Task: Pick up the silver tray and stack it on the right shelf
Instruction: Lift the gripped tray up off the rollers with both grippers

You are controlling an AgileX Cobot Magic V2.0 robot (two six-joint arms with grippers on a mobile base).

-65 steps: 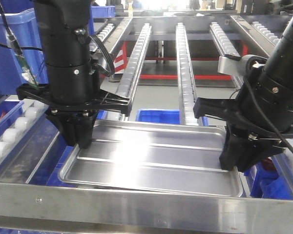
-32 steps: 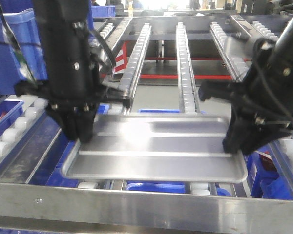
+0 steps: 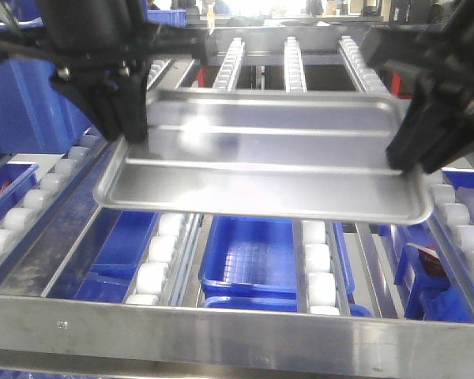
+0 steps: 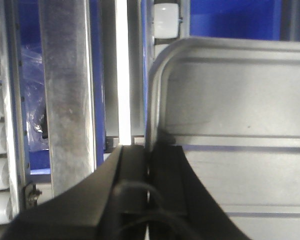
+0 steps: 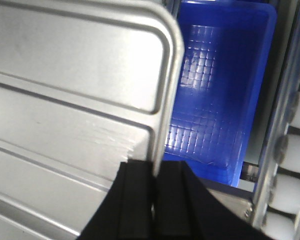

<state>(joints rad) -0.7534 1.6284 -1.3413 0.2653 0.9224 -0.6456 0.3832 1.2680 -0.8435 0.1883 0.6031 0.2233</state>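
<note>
Silver tray above rollers, left hand, right hand clamping rims

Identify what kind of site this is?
Probably a factory or warehouse flow-rack station. Sloped white roller rails run down to a steel front bar, blue plastic bins sit underneath, and a silver tray is held above the rails.

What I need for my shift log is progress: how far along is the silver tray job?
Done: the left gripper and right gripper are clamped on the silver tray's short rims. In hand: the tray hangs in the air, clear of the white rollers, a blue bin showing beneath it. Left: setting it down on the right shelf; it rests on nothing yet.
</note>
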